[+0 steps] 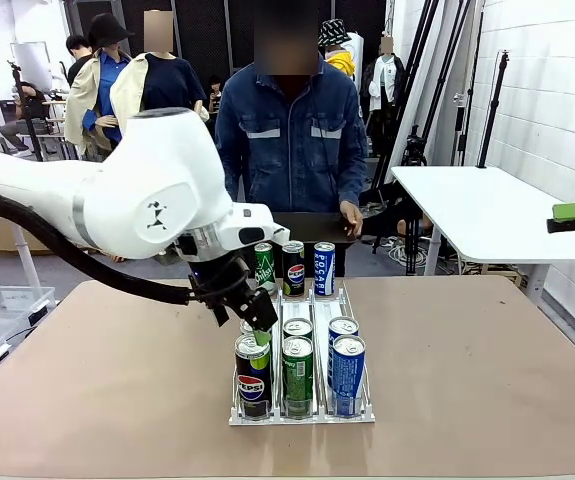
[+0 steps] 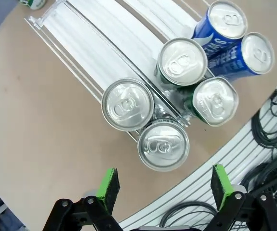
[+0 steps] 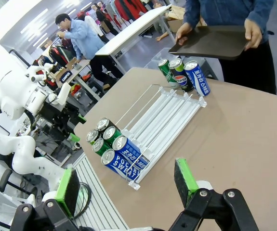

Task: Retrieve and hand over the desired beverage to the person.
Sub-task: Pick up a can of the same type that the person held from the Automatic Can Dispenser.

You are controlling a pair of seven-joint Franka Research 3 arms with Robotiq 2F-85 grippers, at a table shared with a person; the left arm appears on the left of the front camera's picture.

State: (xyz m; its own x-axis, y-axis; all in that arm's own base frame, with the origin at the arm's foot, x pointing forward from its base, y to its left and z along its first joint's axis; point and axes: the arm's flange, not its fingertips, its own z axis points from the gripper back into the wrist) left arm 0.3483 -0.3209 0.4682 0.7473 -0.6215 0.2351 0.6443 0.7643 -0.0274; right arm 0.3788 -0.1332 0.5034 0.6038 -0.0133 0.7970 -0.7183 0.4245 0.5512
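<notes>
Right gripper (image 1: 573,213) gets chopped off by the front view's right edge, jaws not readable there. A can (image 2: 32,3) is clipped at the left wrist view's top edge. The person (image 3: 225,14) is cropped above the chest in the right wrist view.

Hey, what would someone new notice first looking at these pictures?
The white left arm's open tool hovers just above the near-end drink cans in a clear plastic rack on the brown table. Across the table, a person in a blue denim jacket holds a dark flat tray.
</notes>
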